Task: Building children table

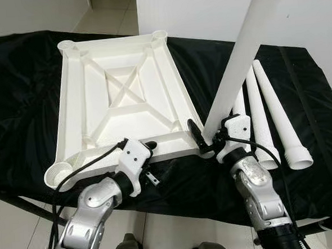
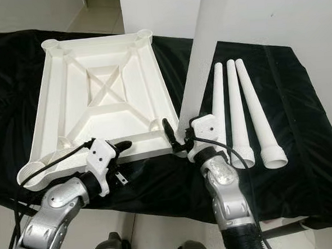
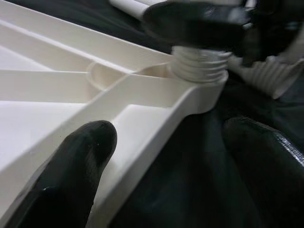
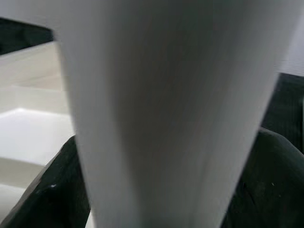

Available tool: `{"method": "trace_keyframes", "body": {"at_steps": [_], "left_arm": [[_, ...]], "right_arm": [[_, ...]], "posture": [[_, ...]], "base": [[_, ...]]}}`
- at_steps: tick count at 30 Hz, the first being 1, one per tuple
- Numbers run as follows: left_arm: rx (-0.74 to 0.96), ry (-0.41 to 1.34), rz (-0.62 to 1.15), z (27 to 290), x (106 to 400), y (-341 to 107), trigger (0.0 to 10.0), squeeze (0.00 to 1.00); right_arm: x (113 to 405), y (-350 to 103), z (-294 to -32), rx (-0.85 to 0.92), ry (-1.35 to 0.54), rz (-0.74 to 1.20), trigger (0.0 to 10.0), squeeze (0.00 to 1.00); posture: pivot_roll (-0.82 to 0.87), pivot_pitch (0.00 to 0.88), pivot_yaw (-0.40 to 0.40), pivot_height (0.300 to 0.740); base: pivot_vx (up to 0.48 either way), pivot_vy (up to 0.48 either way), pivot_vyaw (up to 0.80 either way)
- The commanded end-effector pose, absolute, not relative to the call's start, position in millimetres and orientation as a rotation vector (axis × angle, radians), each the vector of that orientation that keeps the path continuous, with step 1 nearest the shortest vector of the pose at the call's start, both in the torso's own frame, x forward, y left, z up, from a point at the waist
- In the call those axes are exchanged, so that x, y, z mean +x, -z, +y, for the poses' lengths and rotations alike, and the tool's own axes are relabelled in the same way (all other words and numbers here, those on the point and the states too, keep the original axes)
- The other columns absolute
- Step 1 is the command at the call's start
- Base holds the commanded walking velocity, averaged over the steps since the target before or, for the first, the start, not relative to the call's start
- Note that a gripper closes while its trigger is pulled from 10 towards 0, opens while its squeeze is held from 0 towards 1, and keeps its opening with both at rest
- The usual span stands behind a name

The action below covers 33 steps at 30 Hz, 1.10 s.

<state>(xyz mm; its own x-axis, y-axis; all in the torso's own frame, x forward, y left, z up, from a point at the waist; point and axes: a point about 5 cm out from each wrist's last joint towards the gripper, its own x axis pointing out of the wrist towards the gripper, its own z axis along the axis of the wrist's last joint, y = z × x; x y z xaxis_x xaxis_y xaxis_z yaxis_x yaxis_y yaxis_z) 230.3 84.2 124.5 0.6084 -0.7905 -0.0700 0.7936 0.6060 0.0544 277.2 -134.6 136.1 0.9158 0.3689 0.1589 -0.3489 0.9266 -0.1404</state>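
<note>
In the left eye view, a white plastic tabletop [image 1: 125,99] is seen lying upside down on a surface draped with black cloth [image 1: 16,71], its ribbed underside and round corner sockets facing up. Three loose white legs [image 1: 267,118] are laid side by side on the cloth to the right of the tabletop, wide threaded ends toward the robot. A fourth leg [image 1: 243,52] is held nearly upright, leaning away to the right, with its base at the near right corner socket of the tabletop. The right pincer [image 1: 207,140] is closed around the base of this leg, its silver forearm rising from below. The left pincer [image 1: 147,151] is placed at the near edge of the tabletop, forearm bent up from the lower left.

In the right eye view, the same layout is shown; a pale tiled floor [image 2: 155,232] is seen below the surface.

In the left wrist view, the left pincer's two black fingers [image 3: 76,166] are seen spread apart, one over the tabletop's rim, the other over the cloth, gripping nothing. The threaded end of the leg is seated in the corner socket [image 3: 199,78].

In the right wrist view, the held leg is seen close and blurred between the dark fingers. No writing can be read anywhere.
</note>
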Motion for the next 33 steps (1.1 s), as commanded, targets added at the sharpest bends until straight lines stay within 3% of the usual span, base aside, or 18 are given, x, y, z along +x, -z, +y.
{"method": "trace_keyframes", "body": {"at_steps": [1, 16, 17, 18, 19, 20, 21, 33], "left_arm": [[0.085, 0.871, 0.072, 82.0, 233.1, -122.1, 10.0, 0.0], [0.177, 0.749, 0.108, 89.4, 242.9, -120.9, 10.0, 0.0], [0.191, 0.738, 0.103, 89.0, 243.9, -121.3, 10.0, 0.0], [0.191, 0.738, 0.103, 89.0, 243.9, -121.3, 10.0, 0.0], [0.202, 0.729, 0.098, 88.6, 245.5, -121.6, 10.0, 0.0], [0.202, 0.729, 0.098, 88.6, 245.5, -121.6, 10.0, 0.0], [0.173, 0.694, 0.091, 88.0, 249.5, -123.1, 10.0, 0.0], [0.148, 0.649, 0.069, 83.6, 256.9, -128.5, 10.0, 0.0]], "right_arm": [[279.6, -135.2, -133.8, -0.133, -0.419, -0.186, 10.0, 0.0], [288.1, -137.6, -133.3, -0.078, -0.602, -0.163, 10.0, 0.0], [289.4, -136.8, -133.9, -0.082, -0.613, -0.162, 8.4, 0.0], [289.4, -136.8, -133.9, -0.082, -0.613, -0.162, 8.4, 0.0], [290.1, -135.5, -135.0, -0.087, -0.621, -0.159, 4.7, 0.0], [290.1, -135.5, -135.0, -0.087, -0.621, -0.159, 4.7, 0.0], [288.8, -131.7, -138.8, -0.095, -0.634, -0.146, 0.0, 0.0], [285.7, -132.6, -147.8, -0.047, -0.564, -0.156, 0.0, 0.0]], "posture": [[0.0, 0.068, 0.041, 0.74], [0.05, 0.063, 0.05, 0.74], [0.05, 0.063, 0.04, 0.74], [0.05, 0.063, 0.04, 0.74], [0.05, 0.063, 0.03, 0.74], [0.05, 0.063, 0.03, 0.74], [0.05, 0.065, 0.016, 0.74], [0.04, 0.052, 0.012, 0.74]], "base": [[0.0, 0.0, 0.0], [0.0, 0.0, 0.0], [0.0, 0.0, 0.0], [0.0, 0.0, 0.0], [0.0, 0.0, 0.0], [0.0, 0.0, 0.0], [0.0, 0.0, 0.0], [0.0, 0.0, 0.0]]}}
